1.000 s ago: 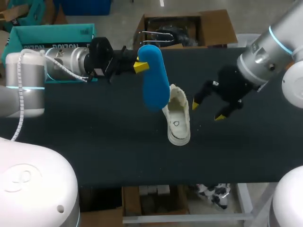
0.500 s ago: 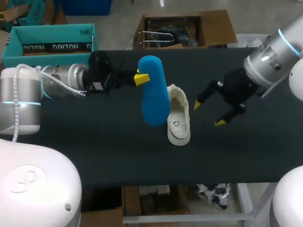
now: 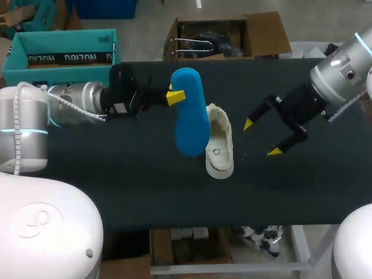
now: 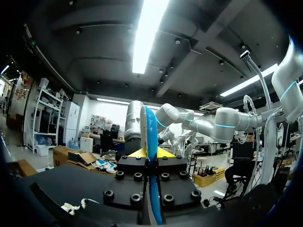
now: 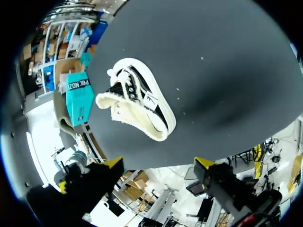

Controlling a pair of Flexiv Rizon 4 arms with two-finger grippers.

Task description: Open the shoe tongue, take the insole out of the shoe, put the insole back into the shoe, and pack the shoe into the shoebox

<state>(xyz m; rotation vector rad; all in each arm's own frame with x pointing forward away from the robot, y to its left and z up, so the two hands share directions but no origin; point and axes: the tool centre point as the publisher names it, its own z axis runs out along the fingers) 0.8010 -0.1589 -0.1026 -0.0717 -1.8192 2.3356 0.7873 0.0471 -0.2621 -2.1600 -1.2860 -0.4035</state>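
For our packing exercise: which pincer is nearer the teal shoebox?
Left. The left pincer, gripping the blue insole, is mid-table to the shoebox's right; the right pincer hangs beyond the shoe.

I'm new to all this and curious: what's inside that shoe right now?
Only pale fuzzy lining shows inside the shoe. The blue insole is out, held up beside it, covering one edge from above. Deep inside the toe cannot be seen.
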